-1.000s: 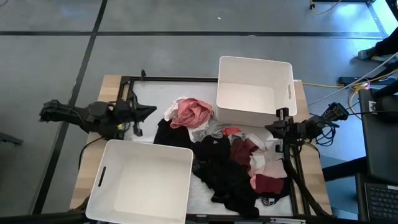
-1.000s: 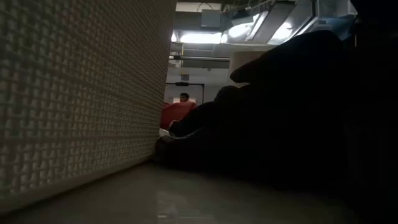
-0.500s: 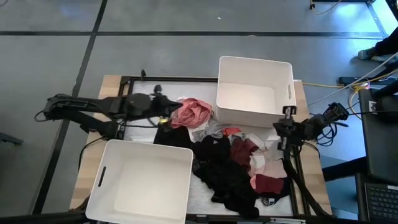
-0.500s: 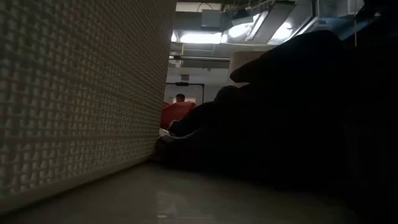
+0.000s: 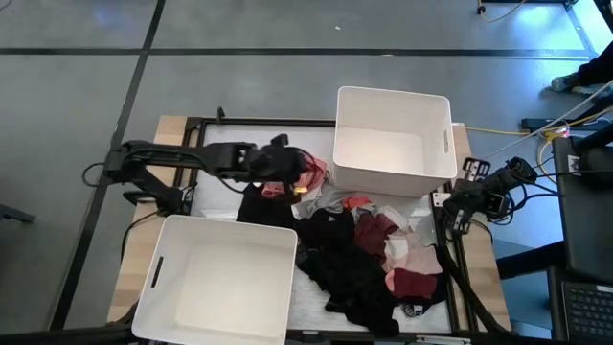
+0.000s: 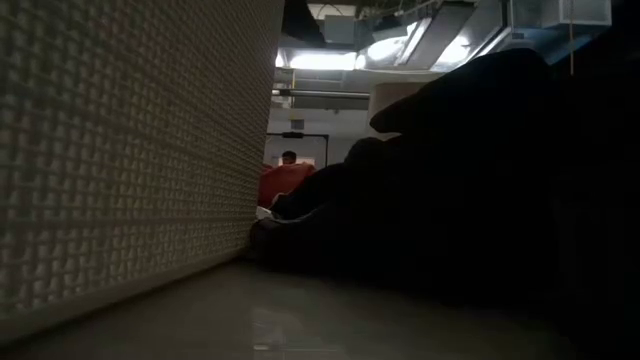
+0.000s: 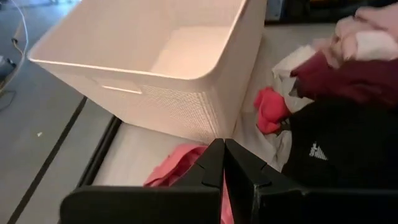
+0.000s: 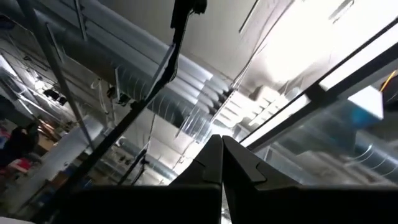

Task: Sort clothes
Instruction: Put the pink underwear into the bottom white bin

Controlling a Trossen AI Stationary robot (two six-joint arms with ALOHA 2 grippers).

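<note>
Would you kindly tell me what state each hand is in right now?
Left hand: closed, holding nothing, over the pink garment.
Right hand: closed, holding nothing, at the table's right edge.

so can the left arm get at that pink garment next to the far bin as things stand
Probably yes: the left gripper is already above the pink garment with nothing lying over it, but its fingers are shut and must open first.

The high camera looks straight down on the whole table [image 5: 220, 134]. The low one sits at tabletop level, close against a white bin [image 6: 120, 150]. The left wrist camera faces the other bin [image 7: 155, 56], at 1 o'clock overhead; the right's faces the ceiling.
</note>
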